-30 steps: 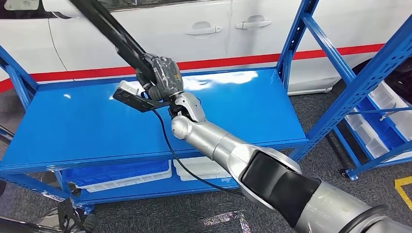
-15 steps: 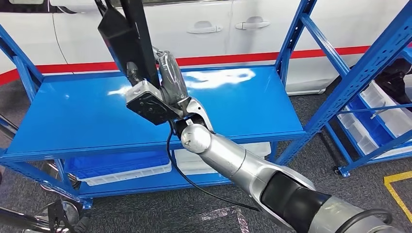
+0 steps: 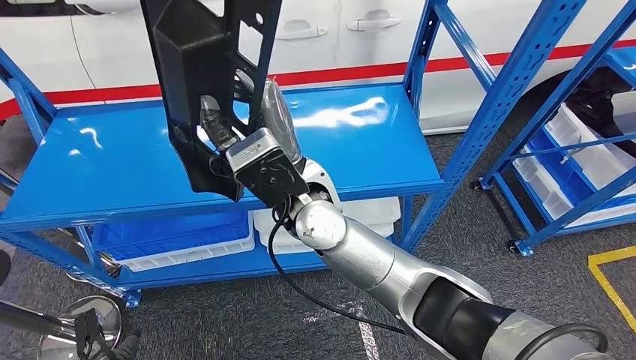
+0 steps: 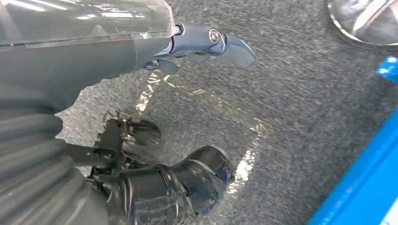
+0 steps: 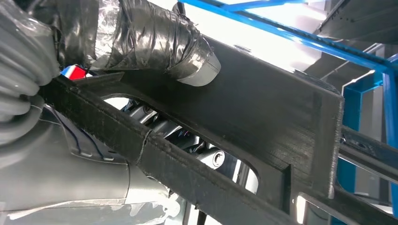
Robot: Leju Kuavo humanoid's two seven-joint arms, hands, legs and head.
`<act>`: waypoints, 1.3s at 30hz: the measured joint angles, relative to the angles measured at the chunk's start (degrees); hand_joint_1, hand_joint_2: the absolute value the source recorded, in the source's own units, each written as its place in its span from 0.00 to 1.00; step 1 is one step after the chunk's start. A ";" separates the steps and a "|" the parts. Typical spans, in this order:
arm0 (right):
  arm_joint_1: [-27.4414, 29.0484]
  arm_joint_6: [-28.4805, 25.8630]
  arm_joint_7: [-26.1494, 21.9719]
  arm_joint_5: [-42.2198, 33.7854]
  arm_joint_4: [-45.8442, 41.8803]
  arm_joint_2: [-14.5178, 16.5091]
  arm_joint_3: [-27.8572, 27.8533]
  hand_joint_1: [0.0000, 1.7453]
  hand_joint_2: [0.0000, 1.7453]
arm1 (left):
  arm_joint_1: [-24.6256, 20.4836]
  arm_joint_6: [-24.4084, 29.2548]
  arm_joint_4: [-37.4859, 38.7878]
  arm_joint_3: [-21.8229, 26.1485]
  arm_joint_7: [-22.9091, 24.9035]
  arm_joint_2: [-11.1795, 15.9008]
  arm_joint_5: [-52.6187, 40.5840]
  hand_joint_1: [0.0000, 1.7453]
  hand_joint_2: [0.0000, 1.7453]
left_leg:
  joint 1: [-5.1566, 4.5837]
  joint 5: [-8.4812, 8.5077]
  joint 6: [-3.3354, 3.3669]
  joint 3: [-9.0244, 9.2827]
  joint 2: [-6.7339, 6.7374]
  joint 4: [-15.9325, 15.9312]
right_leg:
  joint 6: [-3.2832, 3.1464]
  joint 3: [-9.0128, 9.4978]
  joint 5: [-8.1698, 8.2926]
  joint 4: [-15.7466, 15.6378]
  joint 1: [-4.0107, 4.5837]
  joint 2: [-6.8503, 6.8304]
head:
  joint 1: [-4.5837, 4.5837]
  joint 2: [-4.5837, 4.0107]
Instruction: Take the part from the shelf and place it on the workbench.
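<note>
My right hand point(image 3: 259, 135) grips a large black plastic part point(image 3: 195, 82) and holds it upright, well above the top board of the blue shelf point(image 3: 112, 165). The part reaches past the top of the head view and hides much of the hand's fingers. In the right wrist view a taped finger point(image 5: 159, 37) presses on the part's flat black bar point(image 5: 263, 108), with other fingers showing through its slot. My left hand point(image 4: 141, 51) hangs over the grey floor, thumb and dark fingers apart, holding nothing.
A white car point(image 3: 450, 45) with a red stripe stands behind the shelf. Blue point(image 3: 172, 240) and white bins point(image 3: 337, 221) sit on the lower level. A second blue rack point(image 3: 570, 150) with bins stands to the right. Grey carpet point(image 3: 225, 322) and a yellow floor line point(image 3: 611, 259) lie in front.
My right arm has turned the black part, already held above the shelf board, upright, closer to the camera. The view has also shifted a little.
</note>
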 joint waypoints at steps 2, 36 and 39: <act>0.10 0.00 0.00 -0.13 -0.52 -0.09 -0.02 1.00 1.00 | -0.19 0.00 0.00 0.00 0.00 0.03 -0.01 0.00 1.00 | -0.30 0.61 0.77 5.81 -0.02 -7.40 | 0.21 -1.19 0.87 0.33 0.18 -0.03 | 0.02 0.00; 0.97 0.63 -0.46 -0.58 -2.25 -0.85 -0.28 1.00 1.00 | -0.82 0.02 0.02 0.00 0.15 -0.08 -0.08 0.00 1.00 | -0.70 -2.12 1.06 12.04 0.19 -15.74 | 1.71 -3.15 4.48 -0.36 -0.49 -0.44 | 0.30 0.00; 1.03 0.62 -0.49 -0.56 -2.27 -0.92 -0.30 1.00 1.00 | -0.67 0.01 0.02 -0.01 0.17 -0.18 -0.04 0.00 1.00 | -0.24 0.14 2.41 10.58 0.54 -16.37 | 2.60 -4.31 2.55 1.08 -0.45 -0.24 | 0.39 0.00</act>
